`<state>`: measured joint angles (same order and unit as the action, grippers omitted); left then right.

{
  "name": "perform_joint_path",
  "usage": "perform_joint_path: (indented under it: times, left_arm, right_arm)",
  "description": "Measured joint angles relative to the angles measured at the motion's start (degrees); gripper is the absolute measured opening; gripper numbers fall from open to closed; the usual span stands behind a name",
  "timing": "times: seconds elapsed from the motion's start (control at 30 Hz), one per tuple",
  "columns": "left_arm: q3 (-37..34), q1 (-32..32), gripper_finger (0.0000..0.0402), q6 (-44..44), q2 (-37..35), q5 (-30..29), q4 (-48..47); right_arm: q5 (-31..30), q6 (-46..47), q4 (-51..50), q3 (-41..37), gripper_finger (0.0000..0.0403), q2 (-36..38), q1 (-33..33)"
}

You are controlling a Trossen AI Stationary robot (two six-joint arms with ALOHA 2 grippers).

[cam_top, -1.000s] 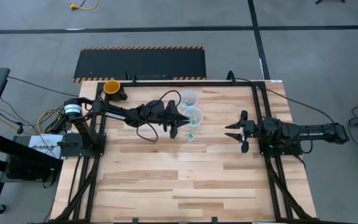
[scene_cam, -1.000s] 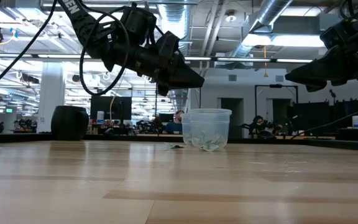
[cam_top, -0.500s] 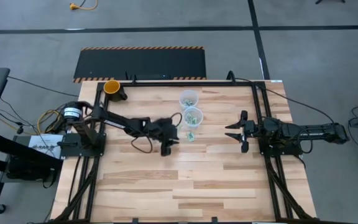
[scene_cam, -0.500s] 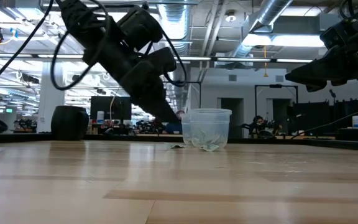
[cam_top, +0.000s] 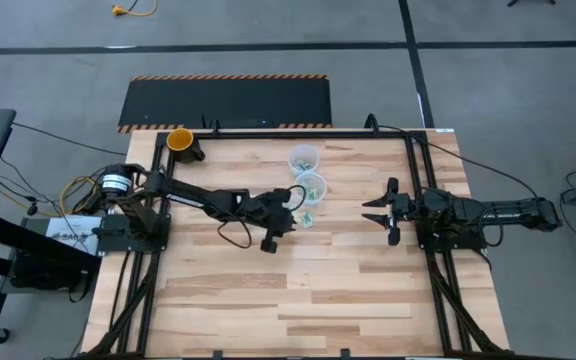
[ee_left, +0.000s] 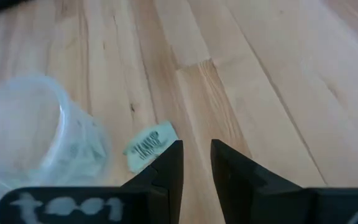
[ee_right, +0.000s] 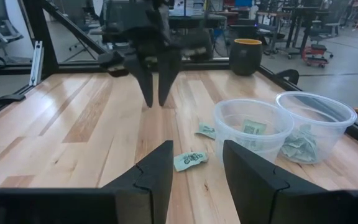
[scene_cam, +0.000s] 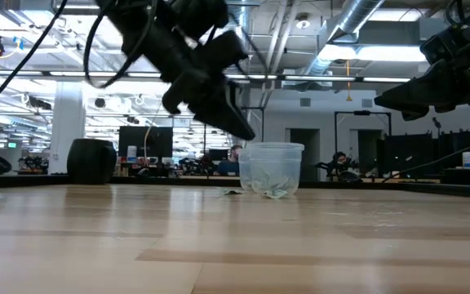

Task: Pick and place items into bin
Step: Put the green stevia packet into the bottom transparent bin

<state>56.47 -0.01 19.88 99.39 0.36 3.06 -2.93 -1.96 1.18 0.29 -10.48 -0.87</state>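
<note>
Wooden planks fill the table (cam_top: pixel 268 300) under our overhead camera, and we take the nearer clear cup (cam_top: pixel 311 186) as our landmark. From above, our left gripper (cam_top: pixel 290 203) hovers just beside that cup, on the side away from the right arm, while our right gripper (cam_top: pixel 380 211) waits well apart on the cup's other side with its fingers spread. A second clear cup (cam_top: pixel 303 157) stands just behind the landmark, and both hold green-and-white packets, so we judge part of the job done; at least one loose packet (cam_top: pixel 308 218) lies on the wood just in front of the landmark and remains to be picked. From table height, the landmark cup shows a heap of packets inside it, and flat packets lie on the wood at its foot; the left gripper hangs above and beside it, clear of the table. This level view gives height, which the overhead one cannot. Our left wrist camera shows what neither does: the fingers (ee_left: pixel 169 168) stand close together with only a narrow gap and nothing between them, and one packet (ee_left: pixel 149 145) lies on the wood between them and the cup wall. Our right wrist camera looks across at both cups and reveals two loose packets near the landmark, one of which the overhead view barely shows.
</note>
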Motion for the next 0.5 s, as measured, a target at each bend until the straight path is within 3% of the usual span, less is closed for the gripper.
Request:
perform_joint_path:
  times: [0.27, 0.5]
  left_arm:
    - [12.0, -1.0, 0.0071, 12.7, 0.0, -0.9, -16.5]
    - [22.1, 1.8, 0.0071, 18.2, 0.0, -0.3, -21.8]
  right_arm:
    - [0.0, 0.0, 0.0, 0.0, 0.0134, 0.0, 0.0]
    - [0.0, 0.0, 0.0, 0.0, 0.0134, 0.0, 0.0]
